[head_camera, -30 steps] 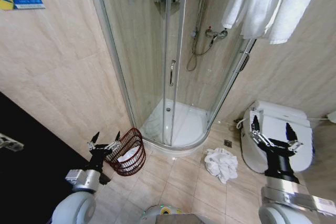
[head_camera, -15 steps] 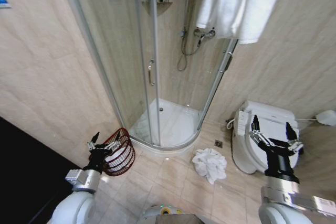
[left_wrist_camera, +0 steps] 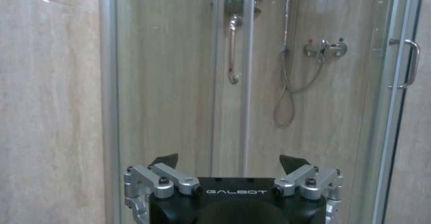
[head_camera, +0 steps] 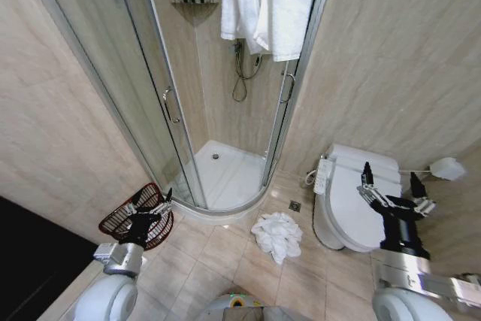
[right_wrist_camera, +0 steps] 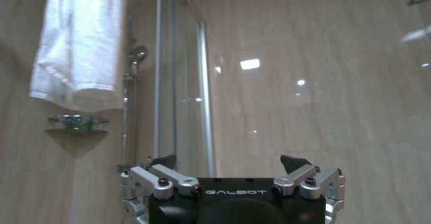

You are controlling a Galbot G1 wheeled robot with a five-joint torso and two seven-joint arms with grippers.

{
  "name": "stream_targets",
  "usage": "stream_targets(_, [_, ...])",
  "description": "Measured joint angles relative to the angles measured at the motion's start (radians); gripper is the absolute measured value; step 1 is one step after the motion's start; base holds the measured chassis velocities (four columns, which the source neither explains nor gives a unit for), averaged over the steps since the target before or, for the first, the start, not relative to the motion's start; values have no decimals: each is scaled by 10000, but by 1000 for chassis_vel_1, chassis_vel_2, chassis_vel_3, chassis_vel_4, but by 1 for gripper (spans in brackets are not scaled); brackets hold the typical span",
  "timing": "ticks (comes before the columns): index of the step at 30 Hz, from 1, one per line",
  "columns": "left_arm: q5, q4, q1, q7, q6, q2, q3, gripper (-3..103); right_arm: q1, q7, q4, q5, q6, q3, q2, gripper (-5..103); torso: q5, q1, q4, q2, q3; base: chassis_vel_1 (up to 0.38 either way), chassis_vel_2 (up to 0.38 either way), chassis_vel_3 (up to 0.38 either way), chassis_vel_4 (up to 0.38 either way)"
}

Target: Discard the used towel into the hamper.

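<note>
Head view: the towel (head_camera: pixel 276 235) lies crumpled on the floor tiles at lower centre, between the shower base and the toilet (head_camera: pixel 353 204). I judge it light, soft and limp, possibly damp; it will sag and trail, so I would pinch a raised fold near the top of the heap and gather enough cloth to stop it slipping out. The hamper (head_camera: pixel 135 216) sits at lower left, tipped toward me so its open mouth shows, with something white inside. My left tool (head_camera: pixel 147 209) hovers right in front of it, fingers spread, holding nothing. My right tool (head_camera: pixel 391 195) stands at lower right over the toilet lid, fingers also spread and empty. Clean towels (head_camera: pixel 267 1) hang at the top.

Against half a second ago the whole picture has slid left and the hanging towels now sit top centre, so my camera has turned; hamper and towel have not moved on the floor, and both tools hold the same pose.

Left wrist view: my open left tool (left_wrist_camera: pixel 229 164) faces the shower glass and hose.

Right wrist view: my open right tool (right_wrist_camera: pixel 229 164) faces the tiled wall, a hanging towel at upper left.
</note>
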Motion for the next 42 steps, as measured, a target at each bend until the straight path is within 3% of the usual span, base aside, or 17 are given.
stream_targets(25, [0, 0, -1, -2, 0, 0, -2, 98, 377, -34, 0, -14, -281, -59, -610, 100, -2, 3, -2, -1, 1, 44, 45, 15, 29])
stream_targets(40, [0, -1, -2, -2, 0, 0, -2, 98, 1061, 571, 1, 1361, -1045, 1133, -2527, 100, 1, 3, -1, -1, 1, 111, 115, 115, 116])
stream_targets(42, [0, 0, -2, -3, 1, 0, -2, 98, 1369, 680, 2, 1874, -1313, 1650, -3139, 100, 1, 3, 1, -1, 1, 124, 118, 122, 112])
